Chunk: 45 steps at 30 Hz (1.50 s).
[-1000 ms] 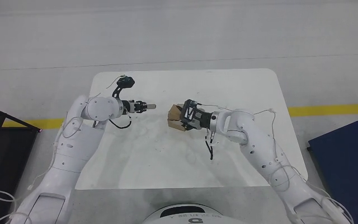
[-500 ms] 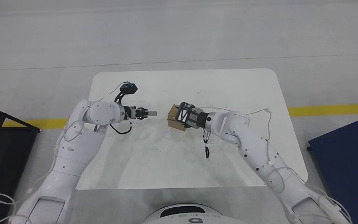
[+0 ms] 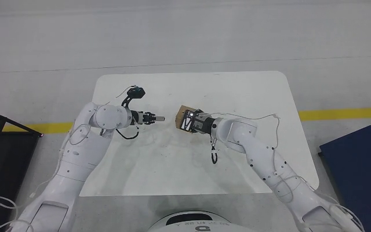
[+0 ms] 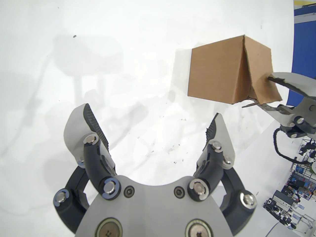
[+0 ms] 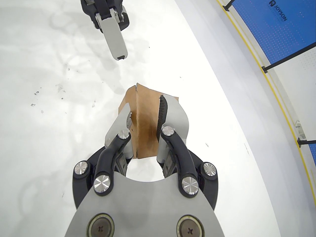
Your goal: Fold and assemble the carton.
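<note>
A small brown carton (image 3: 185, 111) rests on the white table (image 3: 249, 93) near its middle. My right gripper (image 3: 189, 121) is closing on it, one finger inside the open end and one outside (image 5: 144, 107). The carton (image 5: 144, 127) shows a folded seam between the fingers. In the left wrist view the carton (image 4: 217, 72) is tilted with a closed face toward me, and the right gripper's fingers (image 4: 286, 82) are closing on its far flap. My left gripper (image 3: 159, 118) sits a short way left of the carton, open and empty (image 4: 151, 118), pointing at it.
A black cable loop (image 3: 213, 155) dangles under the right forearm. The table's rounded edge (image 5: 237, 114) runs well clear of the right gripper. A blue panel (image 3: 348, 156) stands off the right side, and a dark frame (image 3: 11, 145) off the left.
The right gripper has turned the carton a little and moved slightly down. The left gripper has shifted slightly toward the carton, narrowing the gap.
</note>
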Motion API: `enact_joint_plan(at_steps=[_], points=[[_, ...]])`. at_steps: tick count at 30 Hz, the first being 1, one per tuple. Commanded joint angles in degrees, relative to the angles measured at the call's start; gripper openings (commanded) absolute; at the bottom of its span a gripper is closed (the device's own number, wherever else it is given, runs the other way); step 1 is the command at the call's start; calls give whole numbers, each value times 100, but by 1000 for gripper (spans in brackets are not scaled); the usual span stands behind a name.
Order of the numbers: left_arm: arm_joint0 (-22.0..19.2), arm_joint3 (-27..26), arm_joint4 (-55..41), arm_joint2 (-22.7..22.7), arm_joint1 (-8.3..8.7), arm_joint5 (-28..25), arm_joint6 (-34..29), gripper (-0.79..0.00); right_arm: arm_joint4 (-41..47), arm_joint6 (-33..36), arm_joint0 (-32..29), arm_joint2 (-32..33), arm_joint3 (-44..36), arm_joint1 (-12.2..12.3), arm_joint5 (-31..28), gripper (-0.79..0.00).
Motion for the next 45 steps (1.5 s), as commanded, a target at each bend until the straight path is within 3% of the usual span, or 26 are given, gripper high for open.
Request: enact_joint_plan(at_steps=[1, 10, 15, 22, 31, 32, 36, 37, 38, 41, 45], points=[[0, -3, -18, 47, -7, 8, -1, 0, -53, 26, 9, -14, 7, -4, 6, -505], [-159, 229, -104, 326, -71, -6, 84, 0, -400, 115, 69, -146, -15, -40, 146, -539], [-257, 349, -147, 403, -91, -32, 94, 0, -608, 50, 24, -152, -113, -45, 317, -603], [-293, 432, -129, 400, -81, -64, 109, 0, -990, 134, 0, -238, -75, -70, 534, -622], [-237, 405, -133, 317, -42, -55, 105, 0, -1226, 133, 43, -325, -42, -122, 677, -723], [-234, 397, -138, 317, -40, -53, 104, 0, -1159, 89, 31, -306, -48, -126, 683, -699], [-229, 357, -330, 294, -42, -85, 76, 0, -304, -131, -54, -47, 10, -147, 716, -431], [-241, 339, -351, 288, -40, -87, 60, 0, 103, -277, -70, 55, 51, -155, 655, -231], [-249, 319, -366, 285, -39, -85, 49, 0, 458, -424, -59, 187, 122, -156, 604, -179], [-266, 248, -409, 265, -33, -77, 41, 0, 1334, -985, -67, 595, 451, -153, 618, -132], [-261, 182, -521, 194, -16, -86, 25, 0, 2723, -1025, 30, 899, 1137, -202, 577, -265]])
